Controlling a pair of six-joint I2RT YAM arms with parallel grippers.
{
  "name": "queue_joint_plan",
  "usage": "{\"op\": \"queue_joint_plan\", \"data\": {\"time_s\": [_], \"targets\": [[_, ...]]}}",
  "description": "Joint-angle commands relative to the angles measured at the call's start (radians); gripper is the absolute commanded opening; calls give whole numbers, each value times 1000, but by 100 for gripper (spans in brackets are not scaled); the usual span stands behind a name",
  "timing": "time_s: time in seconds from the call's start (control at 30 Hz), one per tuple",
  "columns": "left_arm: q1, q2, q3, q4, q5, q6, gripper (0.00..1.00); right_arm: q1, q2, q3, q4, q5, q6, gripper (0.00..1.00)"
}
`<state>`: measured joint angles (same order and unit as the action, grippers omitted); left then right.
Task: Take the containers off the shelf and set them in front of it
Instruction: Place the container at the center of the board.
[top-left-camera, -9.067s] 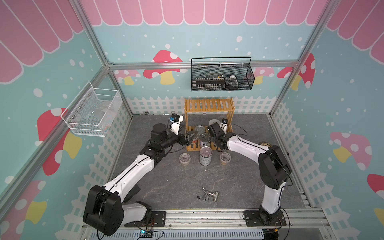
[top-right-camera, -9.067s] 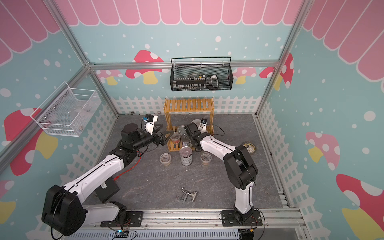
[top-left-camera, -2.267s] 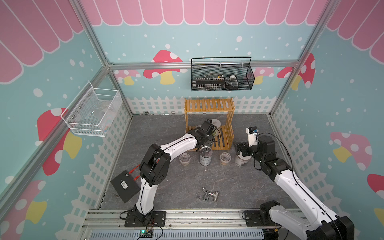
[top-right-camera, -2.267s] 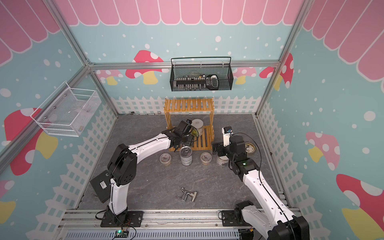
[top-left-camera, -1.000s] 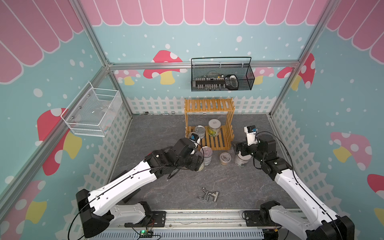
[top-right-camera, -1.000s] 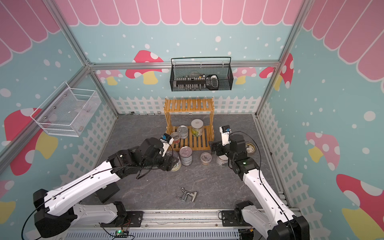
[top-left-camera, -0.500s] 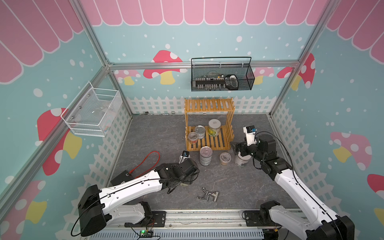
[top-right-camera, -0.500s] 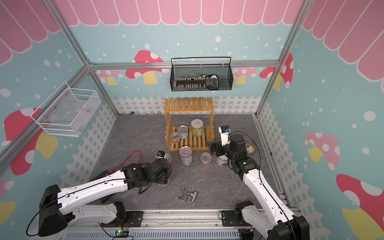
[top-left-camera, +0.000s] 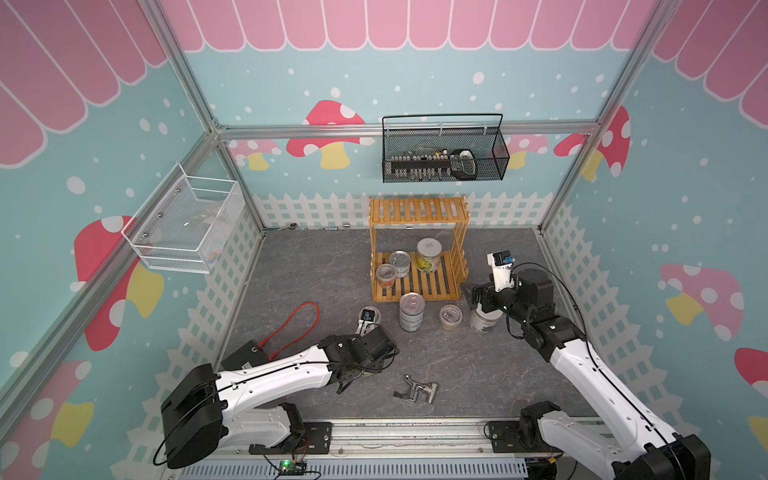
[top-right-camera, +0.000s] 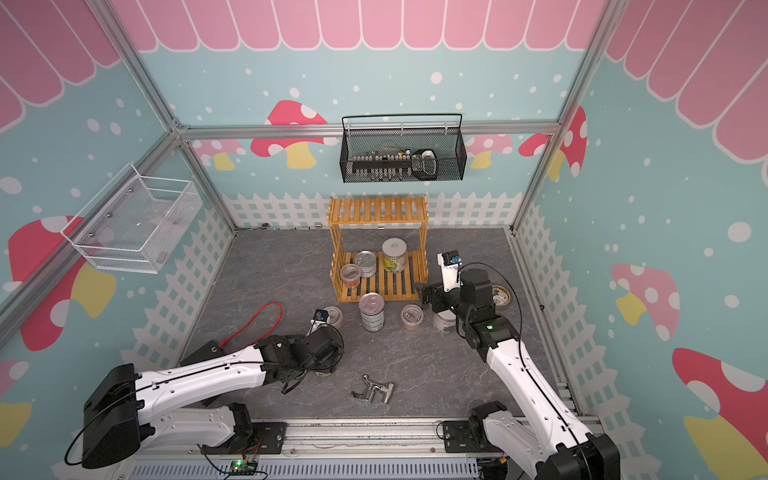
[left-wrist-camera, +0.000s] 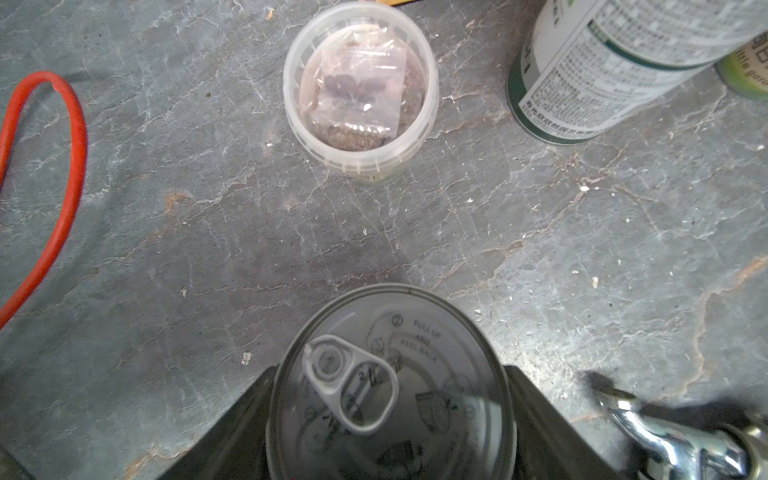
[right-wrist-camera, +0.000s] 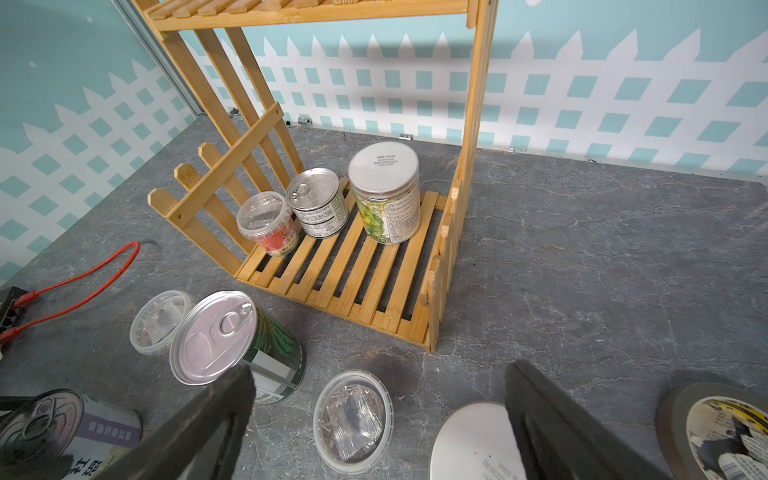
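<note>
The left arm has a short tin between its jaws, which are closed on the tin's sides at a fairly wide spread. The tin is well out in front of the shelf, low over the table. Whether its base touches the table cannot be told.

The step in hand looks like setting the tin down. To do it well, the tin should go down flat and upright, clear of the metal tool lying near it. The jaws should open fully before the arm lifts straight up, so the tin is neither dragged nor tipped.

The right arm has its jaws spread wide and empty, over a white-lidded jar that stands near the shelf's front corner.

Also in front of the shelf stand a tall tin and two clear cups.
- **Outer cup**: a small clear sachet of dark bits lying on brown grains.
- **Middle cup**: a similar sachet.

Three containers on the shelf's lower tier are not yet taken off:
- **Red-filled cup**
- **Second short tin**
- **Labelled jar**: a yellow-green picture is printed on its wall.

All three tins are sealed, so what they hold is hidden.
</note>
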<state>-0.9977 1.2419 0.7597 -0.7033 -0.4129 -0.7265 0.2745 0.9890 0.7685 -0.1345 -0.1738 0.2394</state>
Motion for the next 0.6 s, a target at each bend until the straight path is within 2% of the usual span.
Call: {"op": "queue_joint_plan", "data": {"time_s": [0.0, 0.33, 0.57], "targets": [[-1, 12, -18, 69, -15, 2, 68, -6, -12, 3, 17, 8, -11, 99], [18, 34, -25, 85, -6, 18, 73, -6, -13, 2, 15, 12, -11, 99], [19, 38, -19, 76, -29, 15, 84, -6, -11, 9, 13, 9, -14, 99]]}}
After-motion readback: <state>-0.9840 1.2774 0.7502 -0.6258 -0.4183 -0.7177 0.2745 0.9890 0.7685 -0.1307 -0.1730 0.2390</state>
